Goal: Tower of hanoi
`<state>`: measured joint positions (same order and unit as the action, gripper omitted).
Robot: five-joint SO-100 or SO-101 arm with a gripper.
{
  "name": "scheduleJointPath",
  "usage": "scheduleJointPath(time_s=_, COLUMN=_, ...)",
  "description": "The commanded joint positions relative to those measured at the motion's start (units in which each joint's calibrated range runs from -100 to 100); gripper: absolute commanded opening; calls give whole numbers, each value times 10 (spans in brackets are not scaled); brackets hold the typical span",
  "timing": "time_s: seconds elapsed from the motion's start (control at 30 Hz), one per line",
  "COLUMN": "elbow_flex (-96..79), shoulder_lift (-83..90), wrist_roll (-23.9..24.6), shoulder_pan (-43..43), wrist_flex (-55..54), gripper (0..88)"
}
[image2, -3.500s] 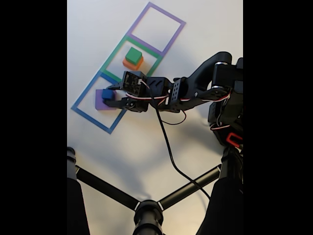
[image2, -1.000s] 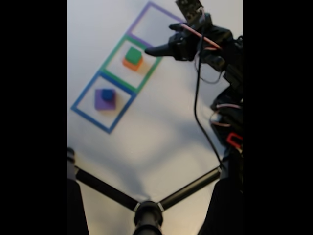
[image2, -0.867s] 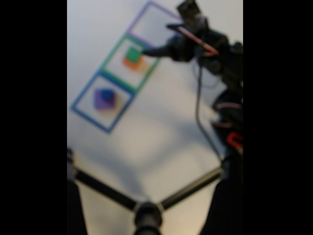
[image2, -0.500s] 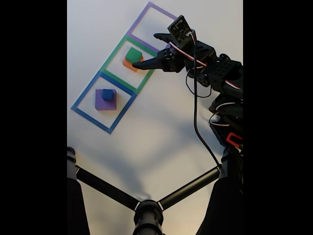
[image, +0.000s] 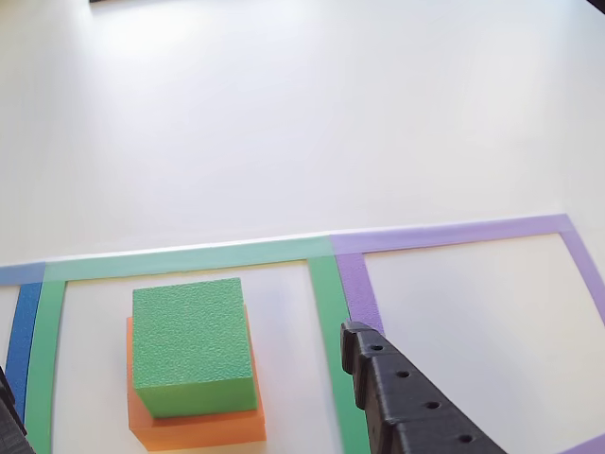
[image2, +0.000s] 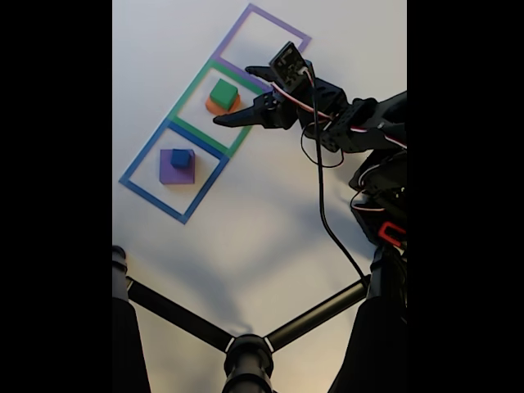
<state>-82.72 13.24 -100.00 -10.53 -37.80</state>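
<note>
The fingers (image2: 241,97) stand wide apart, holding nothing, beside the green block (image2: 223,92) stacked on the orange block (image2: 221,106) inside the green square (image2: 182,98); bare surface (image2: 262,221) surrounds them.

Fixed view overhead; other view, seemingly gripper-mounted, closes on shared green block (image: 194,345).

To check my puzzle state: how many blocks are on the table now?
4: green block on orange block in the green square; blue block on purple block in the blue square. None seems hidden.
</note>
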Motion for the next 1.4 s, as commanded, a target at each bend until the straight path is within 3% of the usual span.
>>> scheduleJointPath(time_s=0.0, elbow_flex=53, shoulder_lift=-43, wrist_roll=0, shoulder_pan=3, wrist_flex=-36, gripper=435)
scheduleJointPath(time_s=0.27, elbow_flex=104, shoulder_lift=-138, wrist_roll=0, shoulder_pan=7, wrist_flex=-84, gripper=432)
scheduleJointPath(time_s=1.17, elbow_flex=83, shoulder_lift=-173, wrist_roll=0, shoulder_pan=33, wrist_flex=-125, gripper=399)
scheduleJointPath(time_s=1.37, elbow_flex=79, shoulder_lift=-175, wrist_roll=0, shoulder_pan=36, wrist_flex=-124, gripper=325)
